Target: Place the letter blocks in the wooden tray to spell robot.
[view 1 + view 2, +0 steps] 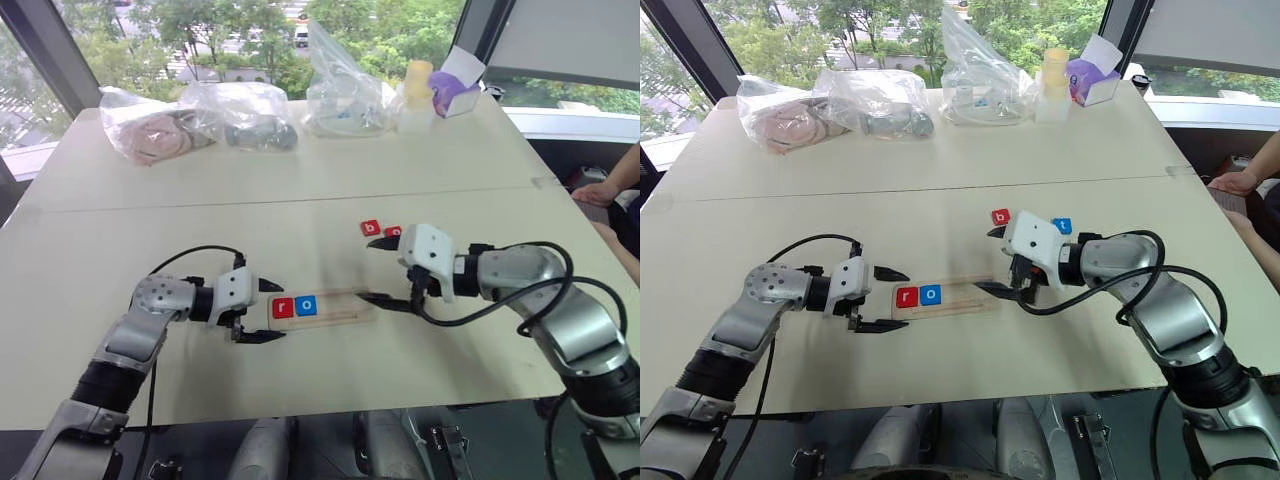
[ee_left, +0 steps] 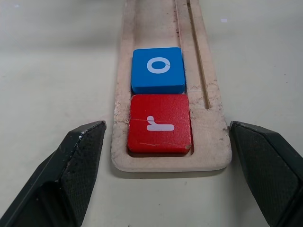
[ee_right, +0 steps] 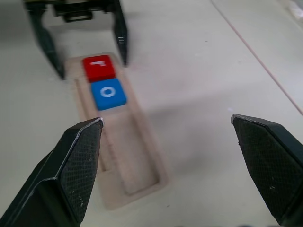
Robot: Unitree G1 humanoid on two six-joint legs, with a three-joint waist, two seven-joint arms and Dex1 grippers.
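**Two tiles seated, both claws released at the tray**

The wooden tray (image 1: 335,308) lay flat on the pale table (image 1: 300,190), between the two arms. At its left end sat the red "r" block (image 1: 283,308), and touching it on the right sat the blue "o" block (image 1: 306,306); both rested inside the recess, and the remaining length of the recess was bare wood.

The left gripper (image 1: 262,311) stood at the tray's left end with its two black fingers spread wide, holding nothing. In the left wrist view one finger (image 2: 71,172) showed on each side of the tray's rounded end, clear of the "r" block (image 2: 159,124) and the "o" block (image 2: 158,70).

The right gripper (image 1: 385,272) hung over the tray's right end, its fingers also spread apart and empty. Its wrist view looked along the tray (image 3: 142,179) toward the left gripper (image 3: 85,40) at the far end.

Farther back on the table, just behind the right gripper, lay the red "b" block (image 1: 1001,216) and, near it to the right, the blue "t" block (image 1: 1064,225). A further red tile (image 1: 393,231) peeked out beside the "b", its letter mostly hidden by the gripper.

Clear plastic bags (image 1: 200,118) and a purple box (image 1: 455,92) sat along the far edge. A person's hand (image 1: 597,191) rested at the table's right side
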